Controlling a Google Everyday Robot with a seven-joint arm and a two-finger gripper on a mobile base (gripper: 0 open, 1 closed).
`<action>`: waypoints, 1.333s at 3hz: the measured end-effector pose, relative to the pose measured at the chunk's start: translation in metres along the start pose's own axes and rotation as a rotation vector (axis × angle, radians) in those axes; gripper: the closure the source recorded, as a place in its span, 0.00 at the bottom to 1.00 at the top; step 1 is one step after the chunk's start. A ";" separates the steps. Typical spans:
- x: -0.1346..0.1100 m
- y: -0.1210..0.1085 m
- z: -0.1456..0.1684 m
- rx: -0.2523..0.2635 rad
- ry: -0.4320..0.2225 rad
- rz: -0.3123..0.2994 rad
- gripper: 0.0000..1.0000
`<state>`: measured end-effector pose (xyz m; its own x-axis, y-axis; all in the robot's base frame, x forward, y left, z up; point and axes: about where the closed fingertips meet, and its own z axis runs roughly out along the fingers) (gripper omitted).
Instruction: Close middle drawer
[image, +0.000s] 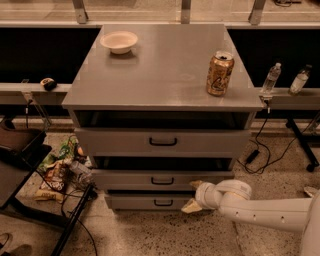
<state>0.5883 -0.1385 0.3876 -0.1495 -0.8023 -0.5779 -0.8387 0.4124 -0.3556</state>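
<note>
- The grey metal table (165, 70) has three drawers stacked in its front; its flat top carries a small white round bowl (119, 41) at the far left and a gold drinks can (220, 73), upright, near the right edge.
- The middle drawer (125, 179), a wide grey metal drawer with a low flat front and a small black bar handle (162, 181), stands out from the body a little, with a dark gap showing above its front panel.
- Above it, the taller-fronted grey top drawer (210, 142) also juts forward; below it sits the narrower lowest drawer (135, 202).
- The white robot arm (260, 210) reaches in low from the right, just above the speckled floor (150, 235).
- The claw (194, 196) is at the right part of the drawer fronts, its two tan fingers (196, 185) spread wide and holding nothing; the upper one lies at the bottom edge of the middle drawer's front, the lower one beside the lowest drawer's front.
- Two clear plastic bottles (271, 78) stand on a ledge to the right of the table.
- Crumpled snack bags (55, 172) lie on the floor at the left.
</note>
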 end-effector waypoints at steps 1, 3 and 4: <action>0.000 0.000 0.000 0.000 0.000 0.000 0.03; 0.011 0.011 -0.027 -0.002 0.059 -0.013 0.49; 0.037 0.032 -0.096 -0.003 0.195 -0.015 0.72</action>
<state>0.5050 -0.1966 0.4254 -0.2352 -0.8771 -0.4188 -0.8431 0.3985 -0.3611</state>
